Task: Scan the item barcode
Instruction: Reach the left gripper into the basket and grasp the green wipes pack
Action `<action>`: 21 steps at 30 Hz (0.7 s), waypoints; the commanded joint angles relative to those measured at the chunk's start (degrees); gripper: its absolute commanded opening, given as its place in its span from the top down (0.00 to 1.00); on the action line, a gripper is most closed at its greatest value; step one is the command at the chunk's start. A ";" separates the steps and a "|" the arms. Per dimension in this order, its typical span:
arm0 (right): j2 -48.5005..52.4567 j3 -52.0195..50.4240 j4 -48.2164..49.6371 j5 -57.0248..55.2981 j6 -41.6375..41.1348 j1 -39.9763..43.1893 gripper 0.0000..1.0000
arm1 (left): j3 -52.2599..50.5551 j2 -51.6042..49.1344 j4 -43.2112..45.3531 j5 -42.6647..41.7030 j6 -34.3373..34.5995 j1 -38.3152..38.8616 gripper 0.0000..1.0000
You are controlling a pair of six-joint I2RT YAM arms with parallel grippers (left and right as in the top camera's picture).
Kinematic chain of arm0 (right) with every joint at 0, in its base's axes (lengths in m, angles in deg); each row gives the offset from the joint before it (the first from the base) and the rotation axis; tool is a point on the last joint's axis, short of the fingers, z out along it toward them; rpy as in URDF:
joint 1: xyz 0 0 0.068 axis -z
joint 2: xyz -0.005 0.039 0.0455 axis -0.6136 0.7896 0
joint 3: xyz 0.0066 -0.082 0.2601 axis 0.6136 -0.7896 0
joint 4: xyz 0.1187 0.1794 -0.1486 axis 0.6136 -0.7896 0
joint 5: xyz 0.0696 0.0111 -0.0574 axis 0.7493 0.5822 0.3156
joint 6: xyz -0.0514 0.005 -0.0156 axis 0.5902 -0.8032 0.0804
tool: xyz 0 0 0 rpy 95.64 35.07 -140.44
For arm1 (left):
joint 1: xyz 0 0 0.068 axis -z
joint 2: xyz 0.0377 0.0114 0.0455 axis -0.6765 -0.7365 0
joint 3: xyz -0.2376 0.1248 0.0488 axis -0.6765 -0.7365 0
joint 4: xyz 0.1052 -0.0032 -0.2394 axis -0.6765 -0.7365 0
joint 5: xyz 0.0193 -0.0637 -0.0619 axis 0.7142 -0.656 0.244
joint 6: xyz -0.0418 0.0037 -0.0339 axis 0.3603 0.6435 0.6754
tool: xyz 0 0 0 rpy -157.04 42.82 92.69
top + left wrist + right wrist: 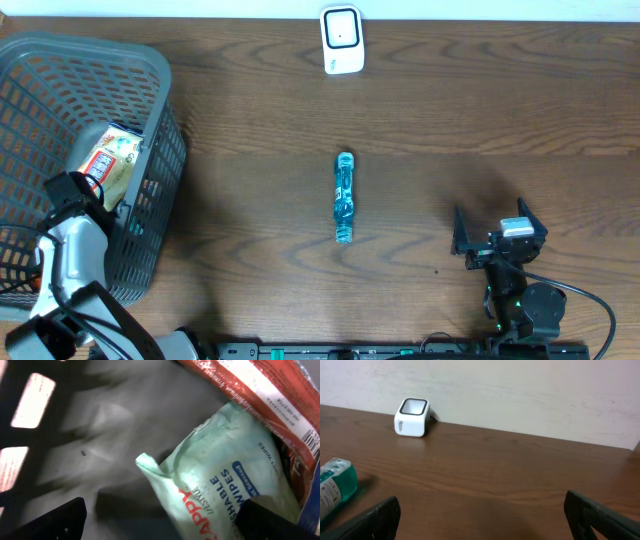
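Left fingers: apart, inside the grey basket, nothing clamped. Below and between them lies a pale green wipes pack. Its blue print reads "SHABLES" and "WIPES", and its red lettering shows "APPY". Above it is a red packet with fine white print, too small to read, and a barcode at its edge.

Right fingers: apart, empty, well above the brown surface.

The blue bottle lies on its side mid-surface, well apart from both arms. Its label is illegible.

The white scanner stands at the far edge.

Only the left wrist view shows the pack lettering. Only the overhead view shows the whole bottle.
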 commanded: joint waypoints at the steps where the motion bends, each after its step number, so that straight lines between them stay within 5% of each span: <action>1: -0.26 -0.15 -0.11 -0.07 0.63 -0.39 0.01 | -1.55 -5.29 0.79 -1.70 0.28 -0.02 0.08; 3: -0.26 -0.15 -0.11 -0.07 0.63 -0.39 0.01 | -1.55 -5.60 1.27 -1.66 0.26 -0.04 0.33; 4: -0.26 -0.15 -0.11 -0.07 0.63 -0.39 0.01 | -1.55 -5.60 1.75 -1.64 0.26 -0.04 0.55; 8: -0.26 -0.15 -0.11 -0.04 0.63 -0.39 0.01 | -1.53 -5.57 3.19 -1.64 0.24 -0.04 0.92; 15: -0.26 -0.15 -0.11 -0.07 0.63 -0.39 0.01 | 4.50 0.90 -0.44 -1.73 -9.27 -0.04 0.93; 21: -0.26 -0.15 -0.11 -0.04 0.63 -0.39 0.01 | 10.34 13.86 -3.37 -1.75 -9.22 -0.04 0.92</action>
